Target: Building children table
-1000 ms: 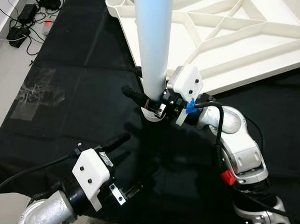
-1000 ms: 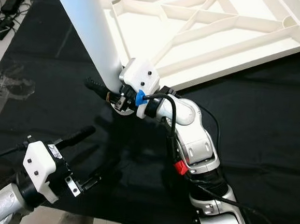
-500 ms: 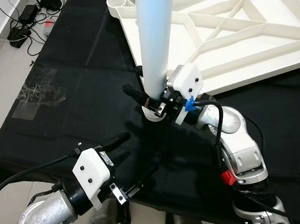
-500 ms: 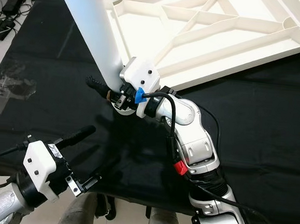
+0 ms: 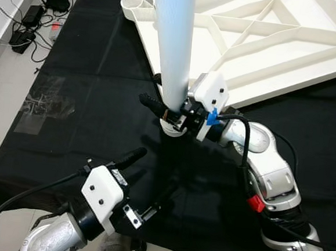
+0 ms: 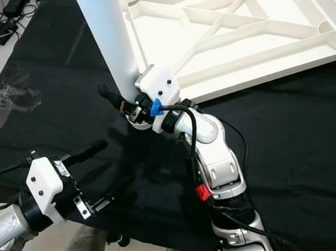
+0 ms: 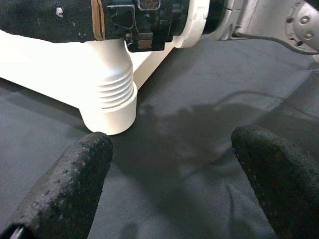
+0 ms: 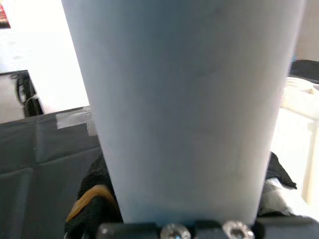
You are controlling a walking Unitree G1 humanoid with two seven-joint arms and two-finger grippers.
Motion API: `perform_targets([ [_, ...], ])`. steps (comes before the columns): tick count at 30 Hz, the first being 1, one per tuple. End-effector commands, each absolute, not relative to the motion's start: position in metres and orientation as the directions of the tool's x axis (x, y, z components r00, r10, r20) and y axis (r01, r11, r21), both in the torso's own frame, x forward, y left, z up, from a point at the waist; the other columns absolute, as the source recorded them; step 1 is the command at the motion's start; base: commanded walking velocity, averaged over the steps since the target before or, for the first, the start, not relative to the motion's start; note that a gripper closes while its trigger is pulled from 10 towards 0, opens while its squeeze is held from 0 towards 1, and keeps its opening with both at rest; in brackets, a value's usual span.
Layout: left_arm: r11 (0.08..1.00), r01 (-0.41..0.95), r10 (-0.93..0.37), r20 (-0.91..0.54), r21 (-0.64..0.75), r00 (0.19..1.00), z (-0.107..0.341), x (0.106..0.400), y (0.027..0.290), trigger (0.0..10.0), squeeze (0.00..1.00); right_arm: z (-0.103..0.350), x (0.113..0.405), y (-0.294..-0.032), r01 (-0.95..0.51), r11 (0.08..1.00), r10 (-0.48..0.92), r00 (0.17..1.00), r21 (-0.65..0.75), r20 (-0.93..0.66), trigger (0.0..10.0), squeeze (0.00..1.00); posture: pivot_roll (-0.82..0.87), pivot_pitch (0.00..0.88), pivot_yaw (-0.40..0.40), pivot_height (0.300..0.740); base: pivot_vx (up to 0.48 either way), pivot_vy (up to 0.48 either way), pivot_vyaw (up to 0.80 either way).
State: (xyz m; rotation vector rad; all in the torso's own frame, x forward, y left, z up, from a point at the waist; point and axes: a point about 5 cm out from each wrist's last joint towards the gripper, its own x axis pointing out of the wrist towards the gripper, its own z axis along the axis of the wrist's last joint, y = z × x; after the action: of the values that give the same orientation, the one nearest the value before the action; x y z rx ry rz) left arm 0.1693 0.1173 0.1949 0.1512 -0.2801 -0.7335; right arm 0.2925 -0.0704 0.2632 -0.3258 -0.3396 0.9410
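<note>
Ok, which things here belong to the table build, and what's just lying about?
Part of the job:
- white table leg, upright, gripped by the right hand
- upturned white tabletop on the black cloth
- left hand, open, hovering near the leg's ribbed end

Lying about:
- cables and adapters on the floor

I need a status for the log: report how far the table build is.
Done: tabletop lies underside up on the black cloth. In hand: right pincer grips a white leg upright, threaded end on the cloth beside the tabletop. Left pincer is open. Left: seating this leg in a corner socket.
</note>
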Motion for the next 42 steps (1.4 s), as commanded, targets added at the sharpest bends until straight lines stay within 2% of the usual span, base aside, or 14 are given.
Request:
perform_targets([
  [1, 0.735, 0.642, -0.677, 0.173, 0.219, 0.715, 0.189, 0.168, 0.118, 10.0, 0.0, 0.219, 0.298, -0.075, -0.765, 0.574, 0.791, 0.61, -0.293, -0.043, 10.0, 0.0, 0.03, 0.428, 0.045, 0.74, 0.0, 0.0, 0.0],
  [4, 0.735, 0.642, -0.677, 0.173, 0.219, 0.715, 0.189, 0.168, 0.118, 10.0, 0.0, 0.216, 0.298, -0.075, -0.738, 0.614, 0.761, 0.648, -0.281, -0.038, 10.0, 0.0, 0.03, 0.427, 0.044, 0.74, 0.0, 0.0, 0.0],
  [7, 0.735, 0.641, -0.676, 0.173, 0.22, 0.716, 0.188, 0.168, 0.118, 10.0, 0.0, 0.214, 0.296, -0.075, -0.66, 0.707, 0.682, 0.732, -0.255, -0.003, 10.0, 0.0, 0.03, 0.427, 0.043, 0.74, 0.0, 0.0, 0.0],
  [9, 0.735, 0.641, -0.676, 0.173, 0.22, 0.716, 0.188, 0.168, 0.118, 10.0, 0.0, 0.214, 0.296, -0.075, -0.629, 0.737, 0.652, 0.758, -0.247, 0.013, 10.0, 0.0, 0.03, 0.427, 0.043, 0.74, 0.0, 0.0, 0.0],
  [10, 0.735, 0.641, -0.676, 0.173, 0.221, 0.716, 0.188, 0.168, 0.118, 10.0, 0.0, 0.215, 0.291, -0.079, -0.496, 0.828, 0.53, 0.844, -0.263, 0.077, 10.0, 0.0, 0.03, 0.425, 0.036, 0.74, 0.0, 0.0, 0.0],
  [11, 0.736, 0.64, -0.676, 0.172, 0.221, 0.717, 0.188, 0.168, 0.118, 10.0, 0.0, 0.216, 0.287, -0.083, -0.39, 0.881, 0.433, 0.893, -0.267, 0.125, 10.0, 0.0, 0.03, 0.425, 0.036, 0.74, 0.0, 0.0, 0.0],
  [12, 0.736, 0.64, -0.675, 0.172, 0.222, 0.717, 0.188, 0.168, 0.119, 10.0, 0.0, 0.213, 0.275, -0.077, -0.359, 0.896, 0.404, 0.903, -0.261, 0.145, 10.0, 0.0, 0.03, 0.421, 0.039, 0.74, 0.0, 0.0, 0.0],
  [17, 0.735, 0.639, -0.676, 0.171, 0.226, 0.717, 0.188, 0.169, 0.119, 10.0, 0.0, 0.209, 0.246, -0.051, -0.406, 0.874, 0.455, 0.876, -0.266, 0.16, 10.0, 0.0, 0.03, 0.42, 0.05, 0.74, 0.0, 0.0, 0.0],
  [32, 0.745, 0.607, -0.66, 0.168, 0.276, 0.733, 0.189, 0.174, 0.124, 10.0, 0.0, 0.205, 0.248, -0.049, -0.366, 0.898, 0.409, 0.898, -0.246, 0.159, 10.0, 0.0, 0.04, 0.38, 0.055, 0.74, 0.0, 0.0, 0.0],
  [33, 0.768, 0.564, -0.629, 0.196, 0.301, 0.752, 0.197, 0.18, 0.128, 10.0, 0.0, 0.205, 0.248, -0.048, -0.356, 0.903, 0.399, 0.903, -0.241, 0.162, 10.0, 0.0, 0.04, 0.375, 0.057, 0.74, 0.0, 0.0, 0.0],
  [35, 0.832, 0.428, -0.542, 0.349, 0.353, 0.765, 0.24, 0.208, 0.142, 10.0, 0.0, 0.204, 0.245, -0.046, -0.337, 0.912, 0.379, 0.911, -0.234, 0.165, 10.0, 0.0, 0.05, 0.366, 0.063, 0.74, 0.0, 0.0, 0.0],
  [39, 0.855, 0.363, -0.509, 0.472, 0.37, 0.72, 0.281, 0.224, 0.15, 10.0, 0.0, 0.203, 0.245, -0.044, -0.336, 0.913, 0.377, 0.911, -0.233, 0.165, 10.0, 0.0, 0.05, 0.358, 0.067, 0.74, 0.0, 0.0, 0.0],
  [41, 0.858, 0.335, -0.509, 0.556, 0.39, 0.657, 0.314, 0.23, 0.152, 10.0, 0.0, 0.202, 0.245, -0.044, -0.334, 0.914, 0.374, 0.913, -0.23, 0.164, 10.0, 0.0, 0.05, 0.355, 0.071, 0.74, 0.0, 0.0, 0.0],
  [42, 0.858, 0.335, -0.509, 0.556, 0.39, 0.657, 0.314, 0.23, 0.152, 10.0, 0.0, 0.202, 0.245, -0.044, -0.334, 0.914, 0.374, 0.913, -0.23, 0.164, 10.0, 0.0, 0.05, 0.355, 0.071, 0.74, 0.0, 0.0, 0.0],
])
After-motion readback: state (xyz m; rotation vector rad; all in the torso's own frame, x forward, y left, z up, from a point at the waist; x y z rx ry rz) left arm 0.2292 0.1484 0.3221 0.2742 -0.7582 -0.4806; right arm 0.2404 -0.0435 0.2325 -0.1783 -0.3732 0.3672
